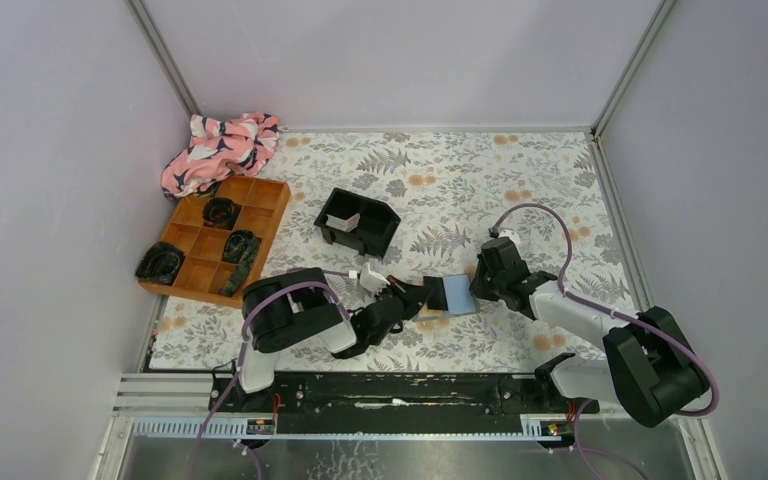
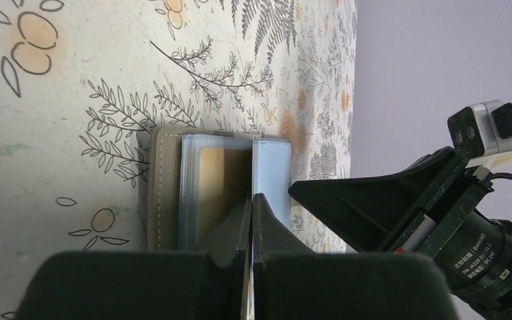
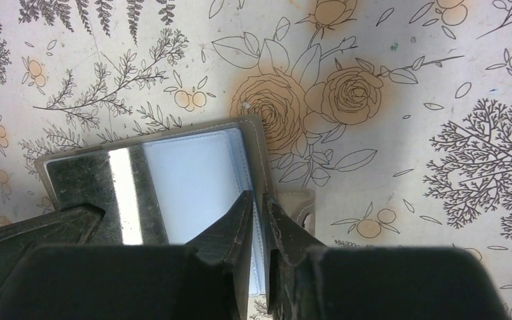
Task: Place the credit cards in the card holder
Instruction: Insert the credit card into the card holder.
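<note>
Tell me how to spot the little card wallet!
On the flowery table, find where the left gripper and right gripper meet. The card holder sits open between them: small, blue-grey inside, unlike the black tray farther back.

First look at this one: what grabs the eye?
Both arms meet mid-table on the open card holder: the right gripper pinches its cover edge, the left gripper is shut at its sleeves, where a gold card shows. Far left, a pink cloth lies behind an orange tray.
</note>
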### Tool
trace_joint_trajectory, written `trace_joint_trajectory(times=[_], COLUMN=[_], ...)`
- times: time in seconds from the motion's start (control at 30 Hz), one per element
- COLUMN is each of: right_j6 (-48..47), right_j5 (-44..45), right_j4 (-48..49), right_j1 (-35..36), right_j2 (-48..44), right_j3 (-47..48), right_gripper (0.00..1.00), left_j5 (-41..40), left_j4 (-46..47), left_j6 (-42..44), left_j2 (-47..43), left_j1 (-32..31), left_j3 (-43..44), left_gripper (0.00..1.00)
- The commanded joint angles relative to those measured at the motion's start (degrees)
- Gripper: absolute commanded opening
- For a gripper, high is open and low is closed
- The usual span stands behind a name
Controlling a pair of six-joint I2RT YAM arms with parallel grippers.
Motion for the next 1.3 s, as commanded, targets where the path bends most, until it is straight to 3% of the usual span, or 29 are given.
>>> trace_joint_trajectory(times=[0.0, 0.8, 1.27], right_j6=[1.18, 2.37, 2.22], right_j5=[1.47, -1.02, -1.54], right_j4=[-0.47, -0.17, -0.19], right_j1=[-0.56, -0.64, -0.61], right_j2=[1.08, 2.7, 2.9], right_j3=[-0.13, -0.73, -0.8], right_gripper=[0.16, 0.12, 0.11], left_j5=[0.04, -0.92, -6.76], left_j4=[3.73, 3.79, -3.3], left_j6=[-1.44, -4.23, -6.77], left_j2=[1.65, 4.79, 4.0], left_j1=[-0.44, -1.85, -3.12], left_j3=[-0.19, 1.89, 3.99], left_gripper=[0.0, 0.0, 0.0])
